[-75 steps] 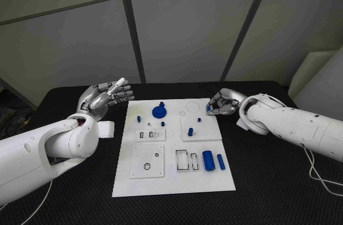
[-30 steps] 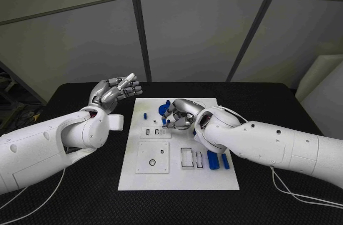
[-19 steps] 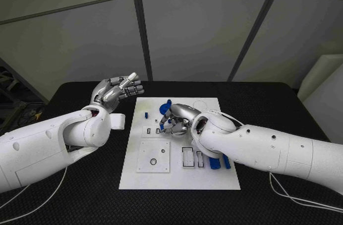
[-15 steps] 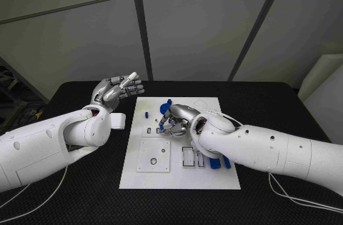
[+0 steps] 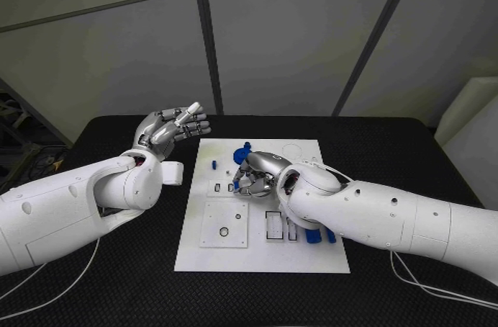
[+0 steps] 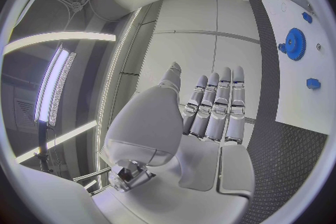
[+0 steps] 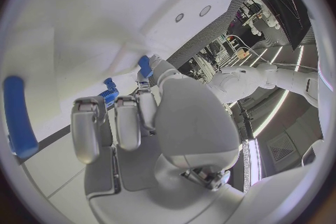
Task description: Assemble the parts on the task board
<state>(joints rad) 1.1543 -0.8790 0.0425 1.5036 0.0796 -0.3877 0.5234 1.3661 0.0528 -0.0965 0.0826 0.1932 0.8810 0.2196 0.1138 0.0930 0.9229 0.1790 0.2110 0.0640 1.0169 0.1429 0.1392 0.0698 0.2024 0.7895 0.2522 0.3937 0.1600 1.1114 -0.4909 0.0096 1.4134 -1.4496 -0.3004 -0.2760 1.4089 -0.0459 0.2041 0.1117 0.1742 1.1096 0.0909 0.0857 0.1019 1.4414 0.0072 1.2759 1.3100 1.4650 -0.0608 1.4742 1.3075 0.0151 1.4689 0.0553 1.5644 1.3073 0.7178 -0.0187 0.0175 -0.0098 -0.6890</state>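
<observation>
The right hand (image 5: 257,174) is lowered over the middle of the task board (image 5: 260,258), fingers curled downward. In the right wrist view its fingertips (image 7: 145,70) close around a small blue peg (image 7: 144,63) above the board surface; a second small blue part (image 7: 108,91) lies just beside the fingers, and a long blue cylinder (image 7: 18,115) lies apart on the board.

The left hand (image 5: 169,129) is raised beside the board's far left corner, palm up, fingers extended and apart, holding nothing.

Visible on the board in the head view: one blue gear (image 5: 241,154) just beyond the right hand, one small blue peg (image 5: 214,165) near the left edge, and blue cylinders (image 5: 314,236) partly hidden under the right forearm; their number cannot be told. Recessed slots (image 5: 274,226) lie near the cylinders. A square plate with a ring (image 5: 223,232) sits nearer the front. The board rests on the black table (image 5: 124,284).
</observation>
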